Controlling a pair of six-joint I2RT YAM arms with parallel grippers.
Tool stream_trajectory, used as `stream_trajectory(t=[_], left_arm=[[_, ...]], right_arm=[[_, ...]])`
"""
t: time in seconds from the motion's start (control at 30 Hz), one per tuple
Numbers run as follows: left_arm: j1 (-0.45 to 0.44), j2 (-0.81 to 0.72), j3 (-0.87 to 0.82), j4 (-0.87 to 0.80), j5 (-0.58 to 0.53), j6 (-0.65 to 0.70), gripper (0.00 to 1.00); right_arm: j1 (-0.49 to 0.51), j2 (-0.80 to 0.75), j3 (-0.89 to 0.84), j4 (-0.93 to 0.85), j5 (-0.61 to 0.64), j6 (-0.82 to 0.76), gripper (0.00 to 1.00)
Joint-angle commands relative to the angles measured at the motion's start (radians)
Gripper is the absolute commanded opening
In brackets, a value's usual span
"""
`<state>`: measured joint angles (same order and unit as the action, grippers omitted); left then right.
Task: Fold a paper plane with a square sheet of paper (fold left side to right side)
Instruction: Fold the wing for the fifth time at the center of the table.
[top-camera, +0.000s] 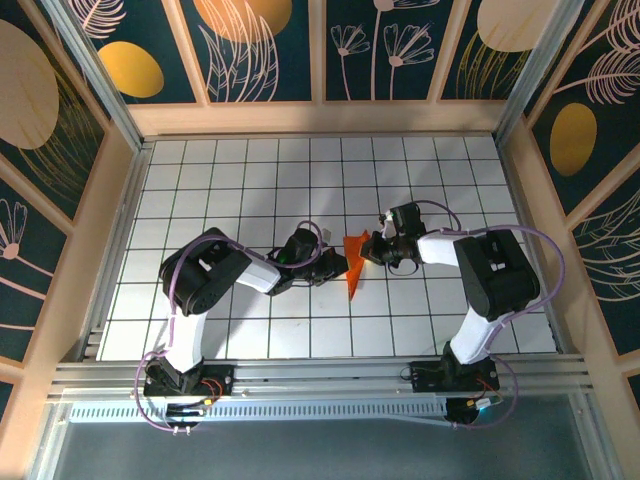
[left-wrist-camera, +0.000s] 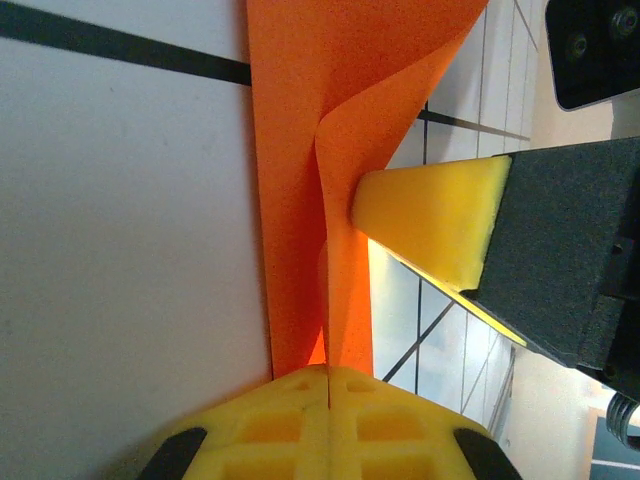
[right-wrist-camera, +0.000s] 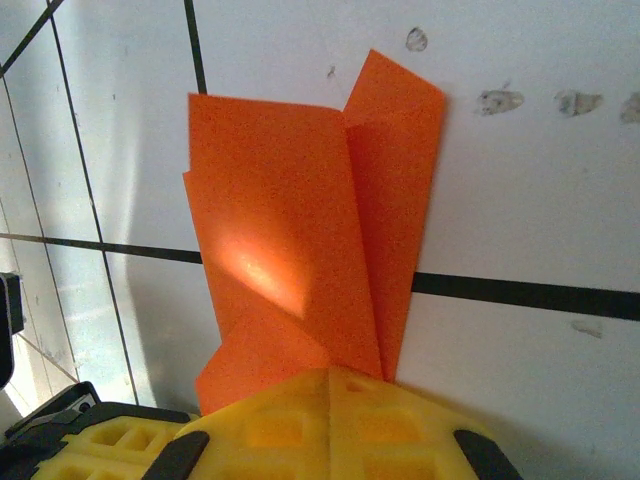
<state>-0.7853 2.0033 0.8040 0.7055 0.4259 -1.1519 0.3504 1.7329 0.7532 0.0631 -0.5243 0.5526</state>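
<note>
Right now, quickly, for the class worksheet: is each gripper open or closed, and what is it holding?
Left gripper: closed, pinching the orange paper.
Right gripper: closed, pinching the same orange paper.

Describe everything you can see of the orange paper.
The orange paper is thin, matte and bright orange, folded into a narrow layered wedge with several creases and overlapping flaps. It sits near the middle of the white gridded table, between the two arms. The left gripper and the right gripper pinch it from opposite sides, and the paper runs into their closed yellow fingers. In the left wrist view, one flap curls up instead of lying flat.
</note>
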Motion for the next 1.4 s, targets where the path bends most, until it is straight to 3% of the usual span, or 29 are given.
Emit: stream_trajectory(t=[0.0, 0.3, 0.57, 0.87, 1.37], left_arm=[[-0.012, -0.01, -0.027, -0.074, -0.084, 0.026, 0.05], [-0.011, -0.168, -0.036, -0.137, -0.121, 0.046, 0.16], [-0.013, -0.262, -0.013, -0.233, -0.052, 0.072, 0.03], [-0.051, -0.185, 0.058, -0.253, 0.043, 0.068, 0.0], [-0.077, -0.11, 0.075, -0.308, 0.017, 0.082, 0.0]], right_arm=[[-0.005, 0.039, -0.007, -0.051, 0.026, -0.033, 0.0], [-0.008, 0.043, -0.016, -0.052, 0.014, -0.051, 0.0], [-0.008, 0.047, -0.017, -0.046, 0.008, -0.056, 0.0], [-0.006, 0.057, -0.02, -0.037, 0.006, -0.052, 0.0], [-0.006, 0.066, -0.011, -0.043, 0.006, -0.054, 0.0]])
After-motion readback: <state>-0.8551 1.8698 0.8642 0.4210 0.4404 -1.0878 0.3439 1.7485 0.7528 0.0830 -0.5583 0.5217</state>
